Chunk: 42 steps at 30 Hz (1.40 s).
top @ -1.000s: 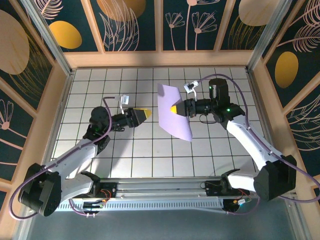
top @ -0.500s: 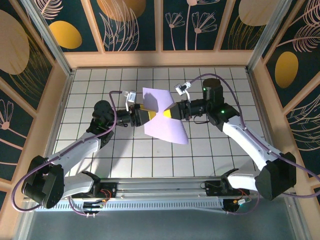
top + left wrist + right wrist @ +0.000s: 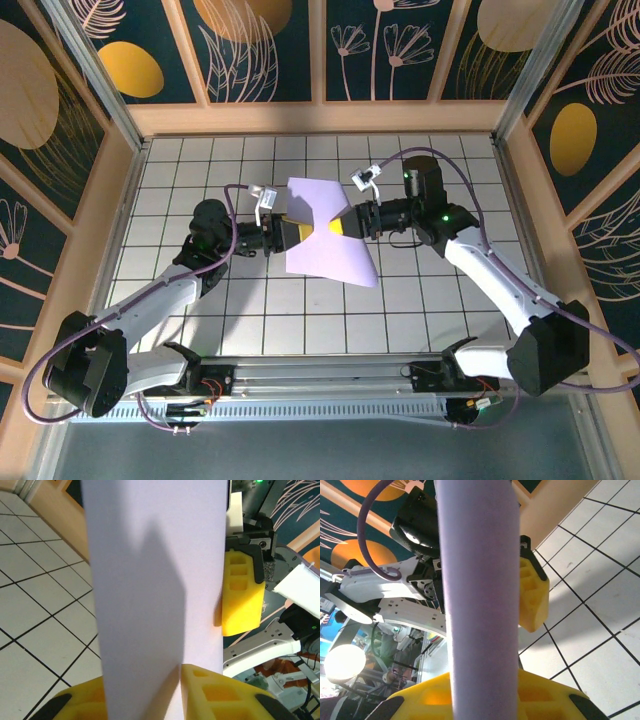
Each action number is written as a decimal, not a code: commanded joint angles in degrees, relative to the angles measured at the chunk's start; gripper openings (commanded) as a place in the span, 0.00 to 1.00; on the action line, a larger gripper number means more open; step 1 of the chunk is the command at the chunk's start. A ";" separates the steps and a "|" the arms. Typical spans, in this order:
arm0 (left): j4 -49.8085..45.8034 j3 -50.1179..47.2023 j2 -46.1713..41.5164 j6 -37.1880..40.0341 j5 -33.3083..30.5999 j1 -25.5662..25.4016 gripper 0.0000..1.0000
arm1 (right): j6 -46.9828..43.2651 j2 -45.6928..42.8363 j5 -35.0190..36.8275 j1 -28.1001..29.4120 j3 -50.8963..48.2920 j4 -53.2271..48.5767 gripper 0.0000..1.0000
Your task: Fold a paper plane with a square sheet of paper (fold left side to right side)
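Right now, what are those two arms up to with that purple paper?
The sheet is held up in the air above the tiled table. The left gripper is closing on its left side and the right gripper is shut on its right, so the two face each other. The sheet is bent between them and is not yet a plane.

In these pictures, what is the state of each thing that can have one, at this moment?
square sheet of paper: held up between both tools, curved, not flat.
left tool: closing on the sheet's left side.
right tool: shut on the sheet's right side.
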 commanded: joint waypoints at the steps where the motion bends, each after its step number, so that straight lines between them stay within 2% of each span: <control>1: -1.68 0.40 -0.81 2.10 -0.33 -0.27 0.17 | -3.64 0.64 2.06 -0.73 2.55 -4.44 0.22; 9: -4.42 -2.28 -0.44 -0.70 -7.18 -0.27 0.00 | -2.95 1.43 9.84 -3.81 1.09 -6.13 0.53; 13: -6.33 -4.10 2.08 -3.39 -10.38 -0.25 0.00 | -1.49 1.97 15.83 -6.38 -1.62 -5.53 0.63; 17: -7.14 -6.19 6.11 -5.53 -12.58 -0.25 0.00 | 0.93 2.41 21.47 -8.56 -5.73 -3.33 0.66; 20: -8.20 -7.09 10.26 -5.82 -13.18 -0.25 0.00 | 4.61 2.71 22.66 -10.66 -10.34 1.11 0.67; 23: -13.44 -6.01 14.81 -3.73 -14.44 -0.25 0.00 | 7.37 3.10 24.98 -11.03 -14.46 5.27 0.67; 28: -21.64 -3.24 21.18 -0.63 -17.16 -0.25 0.00 | 10.98 5.19 26.96 -10.88 -19.73 9.57 0.55; 33: -25.16 -1.95 22.68 0.15 -20.01 -0.25 0.00 | 12.63 8.84 28.71 -9.29 -21.92 10.70 0.38; 36: -27.53 -1.17 22.78 0.48 -21.57 -0.25 0.00 | 12.33 12.03 29.04 -7.26 -21.40 10.63 0.32; 42: -30.19 -0.16 21.89 1.60 -22.24 -0.25 0.00 | 12.04 18.99 31.72 -2.95 -18.38 10.23 0.14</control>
